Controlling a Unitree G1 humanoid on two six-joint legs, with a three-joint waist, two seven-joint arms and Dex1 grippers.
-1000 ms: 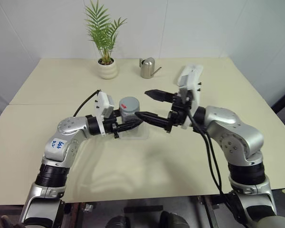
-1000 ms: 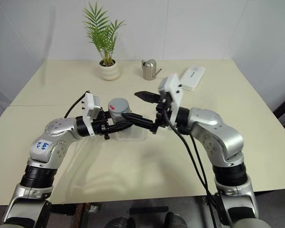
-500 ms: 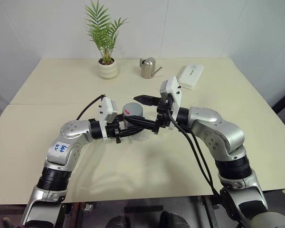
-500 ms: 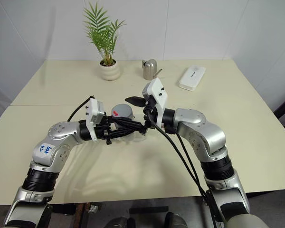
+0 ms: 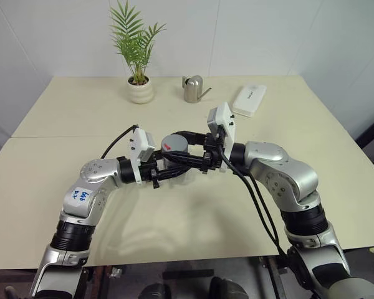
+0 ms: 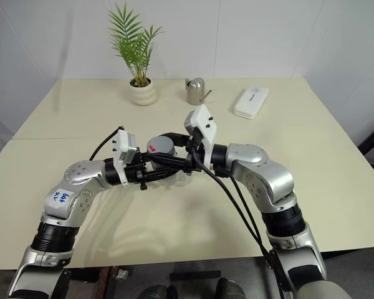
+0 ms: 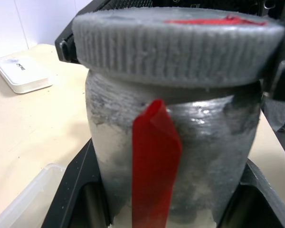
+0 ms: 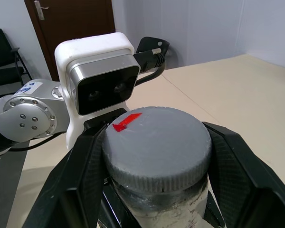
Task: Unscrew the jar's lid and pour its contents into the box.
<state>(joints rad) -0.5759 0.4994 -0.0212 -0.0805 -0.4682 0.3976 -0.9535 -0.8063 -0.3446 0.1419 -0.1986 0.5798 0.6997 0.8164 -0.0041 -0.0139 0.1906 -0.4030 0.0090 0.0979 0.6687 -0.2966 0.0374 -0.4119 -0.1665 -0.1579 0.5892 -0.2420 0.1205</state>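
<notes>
Early days: left gripper (image 5: 165, 172) clamps the jar (image 7: 173, 156), right gripper (image 8: 156, 199) fingers closed around the lid (image 8: 156, 147). Lid's on, nothing poured in the box (image 7: 19, 202) yet

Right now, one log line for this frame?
left gripper: shut on jar | right gripper: shut on lid | lid: still on

potted palm (image 5: 137, 59) at table's (image 5: 81, 106) far edge, white pot. silver watering can (image 5: 194, 89) just beside it to the right, upright. white oblong case (image 5: 249, 99) further right, lying flat, well apart from can.
</notes>
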